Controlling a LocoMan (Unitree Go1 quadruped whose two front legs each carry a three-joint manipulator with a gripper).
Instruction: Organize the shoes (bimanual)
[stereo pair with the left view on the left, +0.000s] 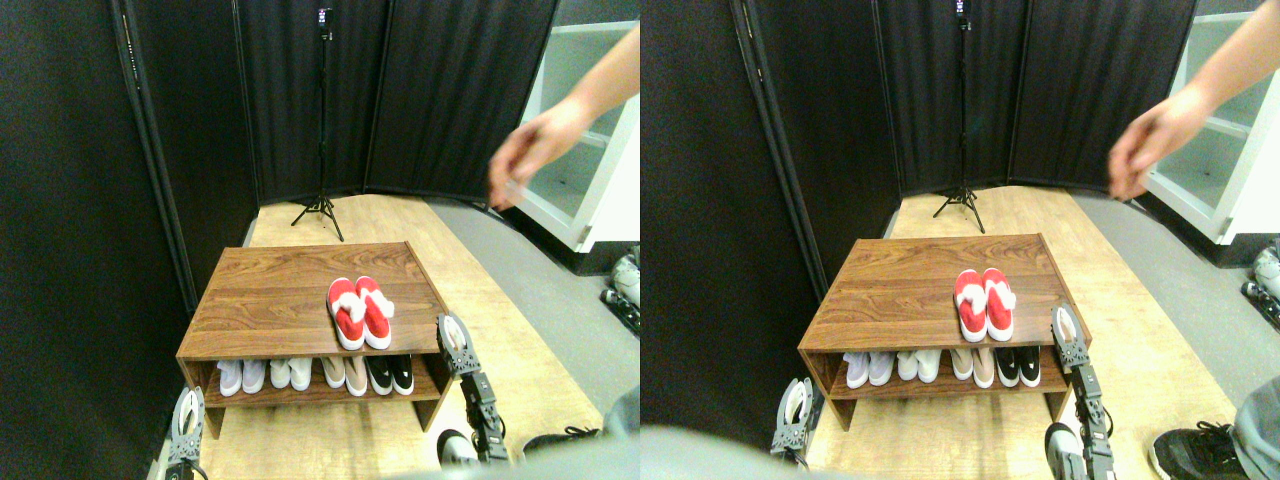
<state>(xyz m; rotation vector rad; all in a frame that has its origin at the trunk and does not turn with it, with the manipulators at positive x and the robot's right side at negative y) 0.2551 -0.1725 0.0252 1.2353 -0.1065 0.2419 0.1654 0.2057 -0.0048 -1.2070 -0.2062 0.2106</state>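
In the stereo pair I see the 2 red shoes (360, 312) side by side, touching, on the rack (270, 290) top. Left gripper (186, 412) and right gripper (452, 335) flank the rack; jaws' state I cannot tell. A person's hand (525, 155) hovers above.

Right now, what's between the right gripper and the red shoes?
Only bare wooden rack top separates the right gripper from the red shoes, as the stereo pair view shows.

Black screens (400, 90), wooden floor (480, 270)
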